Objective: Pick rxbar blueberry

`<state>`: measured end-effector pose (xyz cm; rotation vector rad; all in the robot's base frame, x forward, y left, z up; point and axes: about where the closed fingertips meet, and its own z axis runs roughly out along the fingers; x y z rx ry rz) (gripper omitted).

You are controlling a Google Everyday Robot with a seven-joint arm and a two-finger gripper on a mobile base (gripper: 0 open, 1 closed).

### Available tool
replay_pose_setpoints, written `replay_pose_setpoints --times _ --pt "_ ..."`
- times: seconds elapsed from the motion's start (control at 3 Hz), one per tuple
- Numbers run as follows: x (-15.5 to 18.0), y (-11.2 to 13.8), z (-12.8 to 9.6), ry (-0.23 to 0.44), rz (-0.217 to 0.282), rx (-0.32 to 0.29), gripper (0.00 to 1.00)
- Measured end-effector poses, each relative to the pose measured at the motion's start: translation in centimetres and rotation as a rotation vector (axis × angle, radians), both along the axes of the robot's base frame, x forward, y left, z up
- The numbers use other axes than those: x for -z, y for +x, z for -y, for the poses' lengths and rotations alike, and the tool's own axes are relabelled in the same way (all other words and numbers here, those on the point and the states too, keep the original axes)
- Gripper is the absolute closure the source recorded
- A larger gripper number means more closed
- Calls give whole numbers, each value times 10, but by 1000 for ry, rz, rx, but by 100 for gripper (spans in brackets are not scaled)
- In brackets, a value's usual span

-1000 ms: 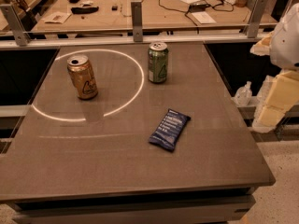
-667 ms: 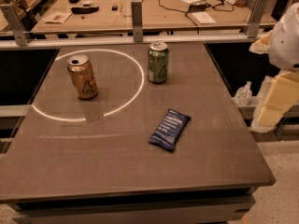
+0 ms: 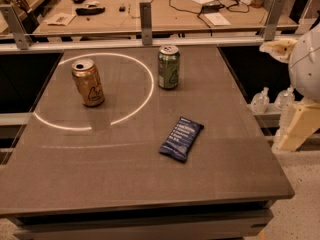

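Observation:
The rxbar blueberry [image 3: 181, 139], a flat dark navy-blue bar with lines of pale text, lies on the dark table [image 3: 125, 184], right of centre and turned at an angle. My gripper [image 3: 294, 130] shows as cream-coloured parts under a white rounded arm section [image 3: 306, 59] at the right edge of the view. It is beyond the table's right side, well apart from the bar, and holds nothing that I can see.
A gold can [image 3: 88, 82] stands upright at the left inside a bright ring of light. A green can [image 3: 169, 66] stands behind the bar. A metal rail [image 3: 145, 39] runs along the table's far edge, with a cluttered wooden bench beyond. Small bottles [image 3: 260, 101] sit right of the table.
The arm at the right edge has shifted down a little in the view. The bar and both cans have not moved.

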<state>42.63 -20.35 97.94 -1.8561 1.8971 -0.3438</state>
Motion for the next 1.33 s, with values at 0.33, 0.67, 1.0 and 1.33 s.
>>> replay_pose_setpoints --times 0.33,0.67,1.0,1.33 --pt "-5 12 -2 96 84 -109 0" --pt "-14 26 -6 130 107 -253 0" --pt "-17 27 -22 28 112 -471 0" --pt "-11 27 -28 -193 131 -662 0"
